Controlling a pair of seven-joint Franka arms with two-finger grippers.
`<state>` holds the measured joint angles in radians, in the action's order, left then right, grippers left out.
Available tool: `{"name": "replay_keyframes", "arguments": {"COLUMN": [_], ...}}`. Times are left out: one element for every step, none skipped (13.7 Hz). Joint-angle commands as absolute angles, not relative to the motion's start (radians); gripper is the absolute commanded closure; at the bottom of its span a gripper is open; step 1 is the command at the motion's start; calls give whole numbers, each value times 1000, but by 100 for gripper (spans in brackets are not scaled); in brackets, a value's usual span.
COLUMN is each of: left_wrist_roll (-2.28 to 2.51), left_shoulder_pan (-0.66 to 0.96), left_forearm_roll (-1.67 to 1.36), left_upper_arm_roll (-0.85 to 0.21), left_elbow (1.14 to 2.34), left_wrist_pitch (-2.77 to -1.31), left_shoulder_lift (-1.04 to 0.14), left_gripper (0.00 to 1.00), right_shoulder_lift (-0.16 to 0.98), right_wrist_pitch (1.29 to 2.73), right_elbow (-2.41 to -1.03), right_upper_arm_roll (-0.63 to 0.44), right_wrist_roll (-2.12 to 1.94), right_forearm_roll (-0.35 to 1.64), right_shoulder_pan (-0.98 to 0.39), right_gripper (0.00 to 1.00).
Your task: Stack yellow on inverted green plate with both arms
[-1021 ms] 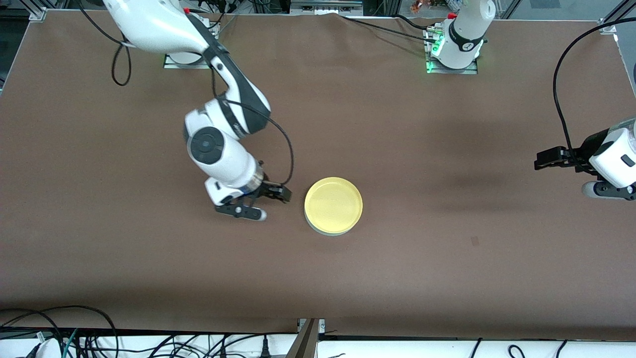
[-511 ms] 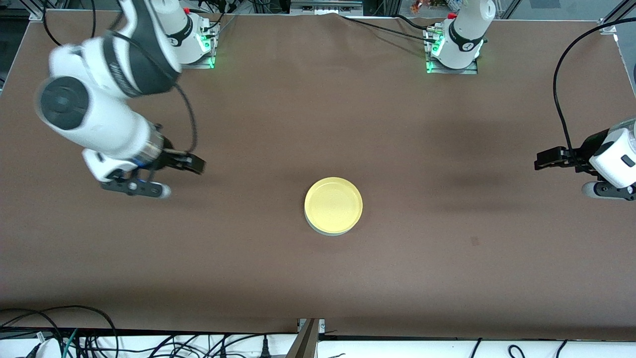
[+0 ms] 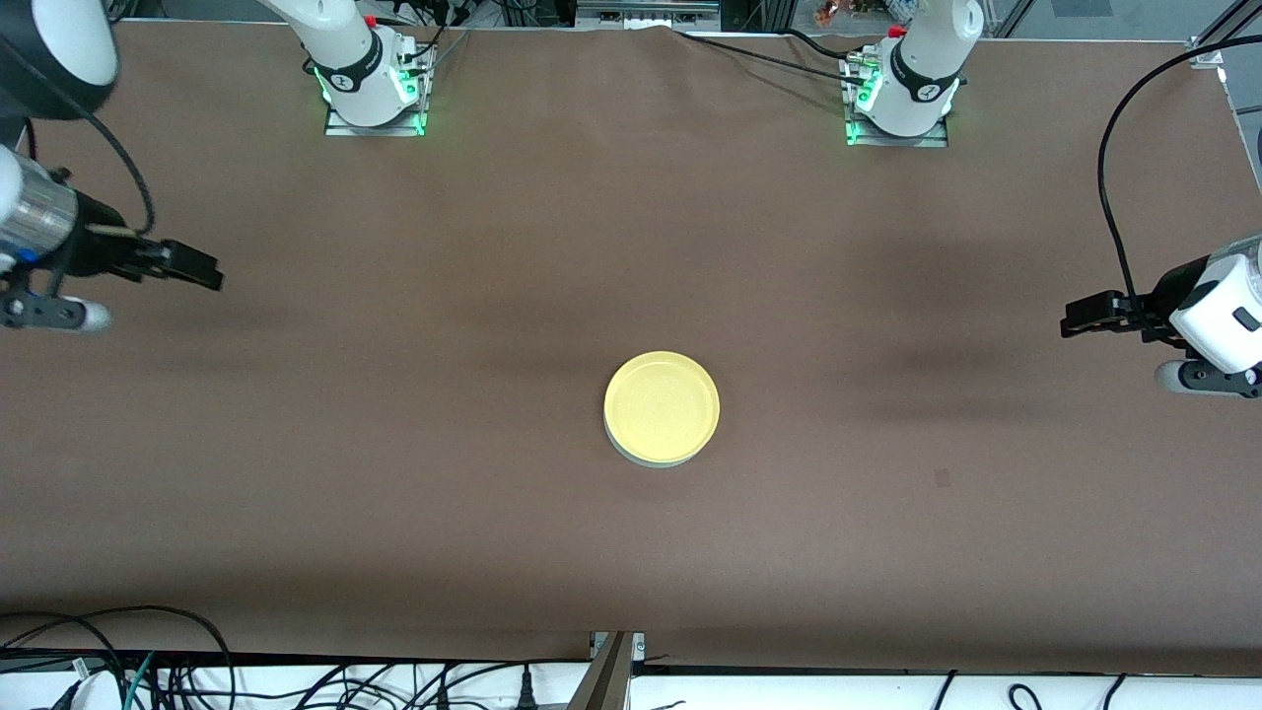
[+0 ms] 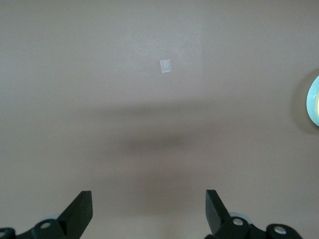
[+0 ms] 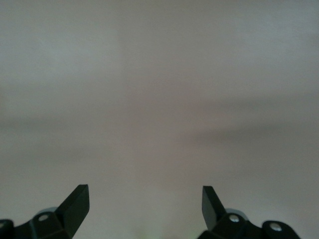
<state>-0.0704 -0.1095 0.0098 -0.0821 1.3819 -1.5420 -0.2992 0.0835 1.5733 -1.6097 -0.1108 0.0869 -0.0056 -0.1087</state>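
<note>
The yellow plate [image 3: 662,405] is small, round and pale, with a low raised rim. It sits rim-up, its hollow facing upward, so the flat inside shows faint rings. Being round, it has no long axis. It lies flat on top of the green plate [image 3: 651,461], of which only a thin pale sliver shows along the edge nearer the front camera; the two match in size and sit almost edge to edge. Whether the green one is upside down cannot be told from that sliver. The stack rests near the middle of the brown counter [image 3: 631,552], about midway between the two arms' ends. In the left wrist view a curved pale edge of the stack [image 4: 314,102] shows at the frame's border, with a small pale patch [image 4: 165,65] on the counter.

The right tool [image 3: 193,267] hangs over the counter at the right arm's end, well apart from the plates, its fingers [image 5: 75,204] spread wide and empty. The left tool [image 3: 1083,316] hangs over the left arm's end, also well apart, fingers [image 4: 79,211] spread wide, holding nothing.
</note>
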Motion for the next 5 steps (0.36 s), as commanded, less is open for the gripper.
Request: {"name": "replay_keyframes", "arguments": {"left_wrist_roll": [-68,-67,-67,-67,-67], "left_shoulder_pan": [-115,-114,-115,-115,-115], "left_forearm_roll": [3,3,3,3,3], "left_upper_arm_roll": [-86,-86,-86,-86,-86], "left_elbow": [1356,1356,1356,1356,1356], "left_wrist_pitch": [-1534,-1534,-1534,-1534,-1534], "left_shoulder_lift": [-310,-310,-311,-311,-311], "left_gripper": [0,0,0,0,0], "right_shoulder_lift": [-14,-14,-15,-26,-26], "right_wrist_pitch": [1592,1594,1592,1592,1589], "right_elbow": [-1724,-1724,-1724,-1724,-1726], "right_upper_arm_roll": [-11,-9,-9,-9,-9], "right_wrist_roll": [78,78,75,80,81], "right_forearm_roll": [-49,-41,-37,-37,-35], "right_shoulder_pan": [-46,-29,-28,-28,-28], "right_gripper": [0,0,0,0,0]}}
